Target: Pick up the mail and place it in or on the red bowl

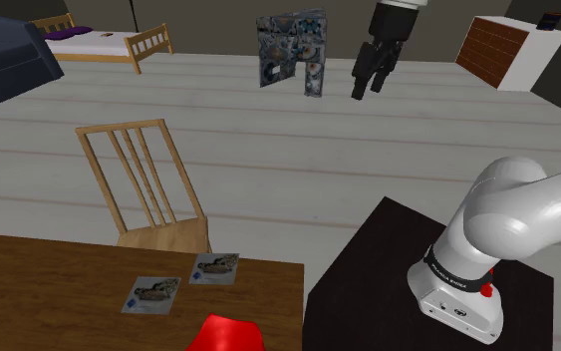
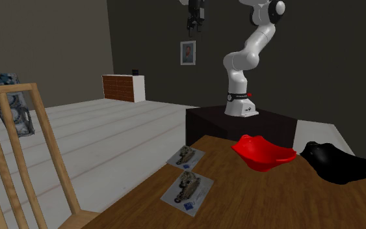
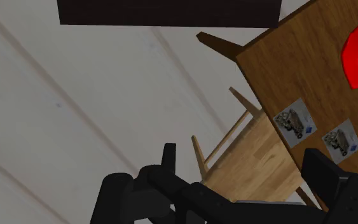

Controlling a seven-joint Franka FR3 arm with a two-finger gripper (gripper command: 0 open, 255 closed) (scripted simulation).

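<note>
Tool (image 1: 368,91) apparently open, empty, touching nothing.

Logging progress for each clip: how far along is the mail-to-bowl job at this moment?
Done: nothing yet. One mail piece and the other mail piece lie flat on the wooden table, and the red bowl looks empty. In hand: nothing; the gripper hangs open, high over the floor, off to the table's side. Left: descend to the mail, grasp it, carry it to the bowl, release.
</note>
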